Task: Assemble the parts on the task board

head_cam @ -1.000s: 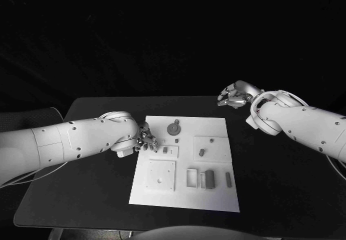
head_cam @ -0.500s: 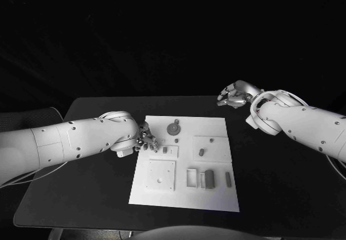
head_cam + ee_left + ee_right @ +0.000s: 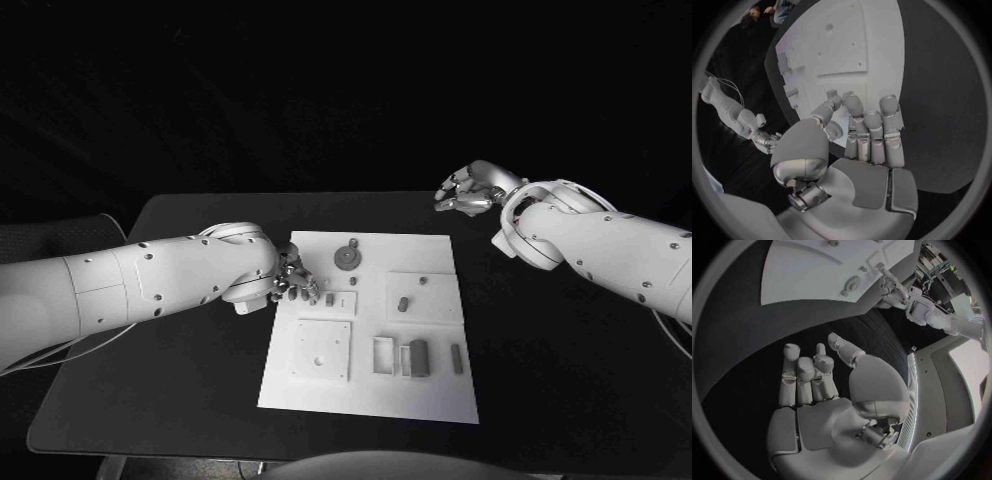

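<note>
White task board [image 3: 433,400]: left hand [image 3: 293,281] curled at edge, right hand [image 3: 464,192] apart, empty.

This looks like a robot lab: a flat black table [image 3: 173,400] in a dark room holds a white flat task board [image 3: 433,400] with small grey parts [image 3: 418,357].

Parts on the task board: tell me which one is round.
The dark disc at the far end of the task board, beyond the left robot hand. The other parts are pegs, blocks, flat plates or open boxes.
</note>
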